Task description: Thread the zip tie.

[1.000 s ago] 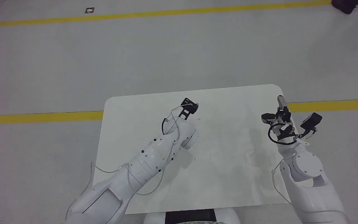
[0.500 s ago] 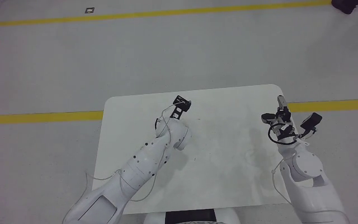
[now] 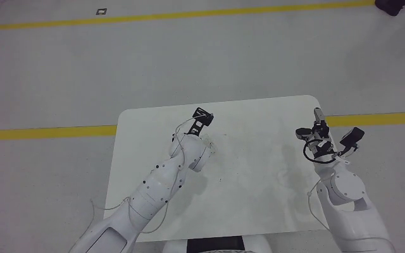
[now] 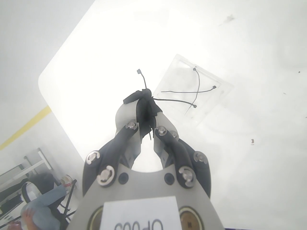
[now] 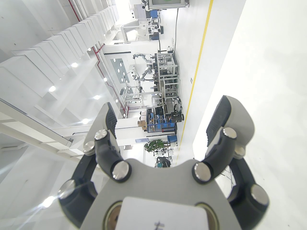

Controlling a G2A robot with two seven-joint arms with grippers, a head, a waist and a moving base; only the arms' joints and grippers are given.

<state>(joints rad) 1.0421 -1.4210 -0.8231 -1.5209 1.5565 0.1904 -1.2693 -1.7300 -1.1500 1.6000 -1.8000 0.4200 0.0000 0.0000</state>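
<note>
The left pincer point(image 4: 144, 100) was clamped on a black zip tie point(image 4: 144, 80). The tie's long axis ran along the fingers, its head poking past the tips toward the frame's upper middle. Spare ties point(image 4: 198, 82) lay crossed in a clear tray point(image 4: 215, 78) just right of it on the tabletop point(image 4: 215, 25). The right pincer point(image 5: 168, 112) stood wide and empty, well apart at the top view's right edge.

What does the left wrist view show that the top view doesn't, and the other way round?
Left wrist view: a zip tie pinched in the shut left hand, and more zip ties in a clear tray. Top view: the right hand at the right edge of the table. Both: the left hand over that white table.
</note>
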